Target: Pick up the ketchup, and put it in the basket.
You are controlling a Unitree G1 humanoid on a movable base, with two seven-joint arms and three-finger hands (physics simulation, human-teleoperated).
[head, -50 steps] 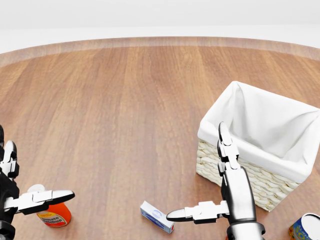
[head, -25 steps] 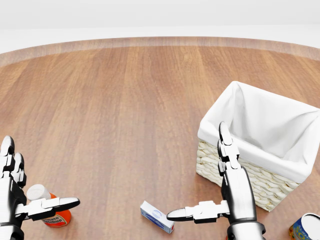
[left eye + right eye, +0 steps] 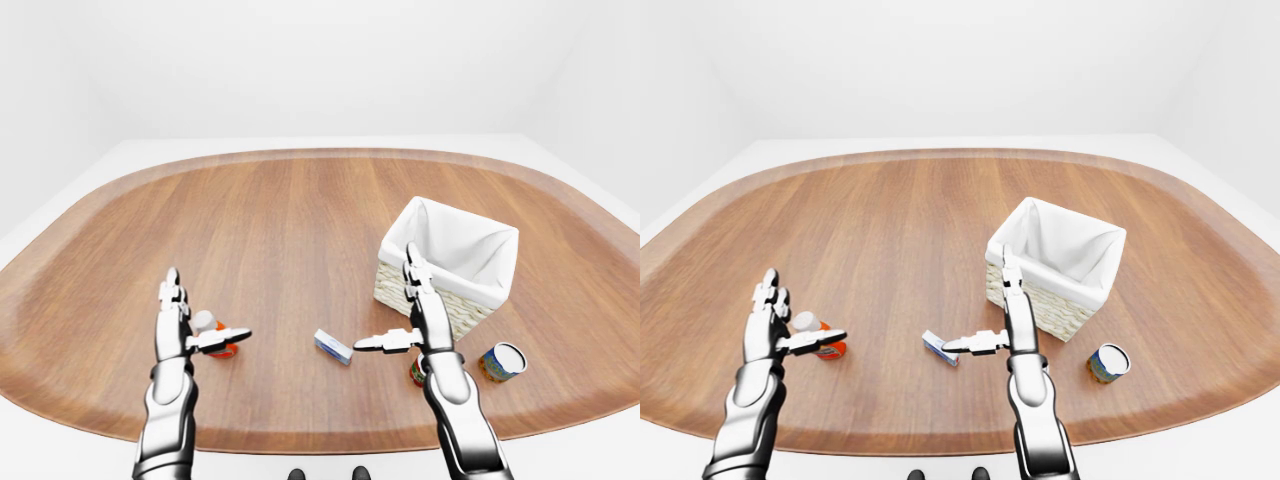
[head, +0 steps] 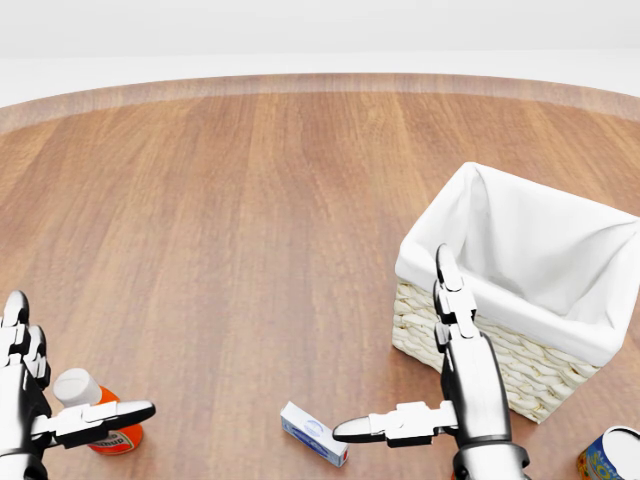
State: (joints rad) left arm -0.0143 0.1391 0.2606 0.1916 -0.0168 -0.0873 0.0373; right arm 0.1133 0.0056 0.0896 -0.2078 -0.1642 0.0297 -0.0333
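Observation:
The ketchup, an orange-red bottle with a white cap, stands on the wooden table at the lower left of the head view. My left hand is open right beside it, fingers upright to its left. The thumb lies across the side of the bottle that faces the camera, and nothing is closed round it. The basket, wicker with a white cloth liner, stands at the right. My right hand is open just in front of the basket's left part, fingers up and thumb pointing left, holding nothing.
A small blue and white box lies between the two hands. A tin can stands right of my right arm, below the basket. A small red thing is partly hidden behind my right wrist. The table's rounded edge runs below my arms.
My left hand has come further into the head view from the left edge, and its thumb has dropped slightly lower across the bottle. The ketchup, basket and right hand have not moved.

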